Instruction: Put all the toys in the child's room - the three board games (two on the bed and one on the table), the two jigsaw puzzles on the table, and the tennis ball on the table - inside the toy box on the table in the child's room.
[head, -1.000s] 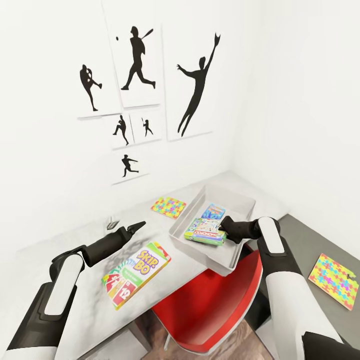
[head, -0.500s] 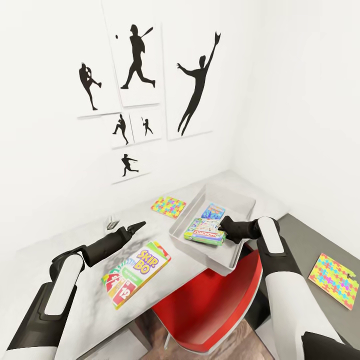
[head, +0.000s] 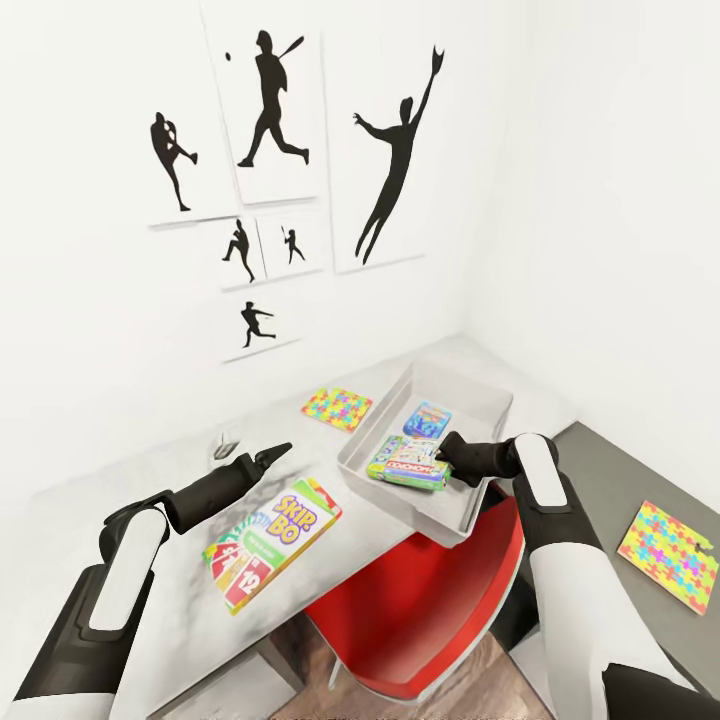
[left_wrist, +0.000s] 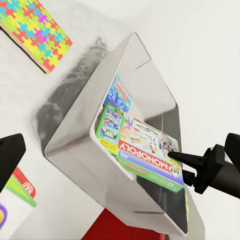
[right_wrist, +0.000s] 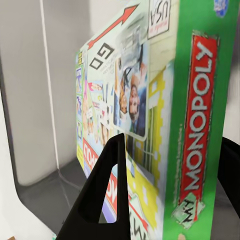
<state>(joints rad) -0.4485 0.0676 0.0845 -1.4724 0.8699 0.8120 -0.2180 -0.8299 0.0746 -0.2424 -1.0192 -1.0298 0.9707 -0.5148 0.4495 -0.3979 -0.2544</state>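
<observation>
Left fingers (head: 272, 456) hover over the tabletop (head: 150, 480) just past the Skip-Bo box (head: 272, 538), spread wide open and holding nothing; right fingers (head: 443, 452) are clamped across the right end of the Monopoly box (head: 408, 463), one finger on its printed face, the other on its underside in the right wrist view. Skip-Bo lies flat near the front edge of the tabletop, untouched. First jigsaw puzzle (head: 337, 408) lies flat beside the far left wall of the toy box (head: 470, 390). Monopoly sits inside the toy box toward the near wall, partly over the small blue board game (head: 428, 417); cannot tell whether it lies fully flat or is propped on that game. Second jigsaw puzzle (head: 668, 546) lies on the dark lower section, well apart at right. Tennis ball not located. Risks, judged: if the fingers let go while Monopoly is tilted, it may slide and come to rest leaning on the wall, taking up room needed for the remaining flat items; pulling the right arm out low could catch the near wall and drag the toy box, which already overhangs the tabletop edge above the red chair (head: 420, 620), toward a fall. Versus earlier frames: the wall pictures and tabletop sit slightly shifted in view, so the camera moved; both arms and Monopoly keep the same pose relative to the toy box
</observation>
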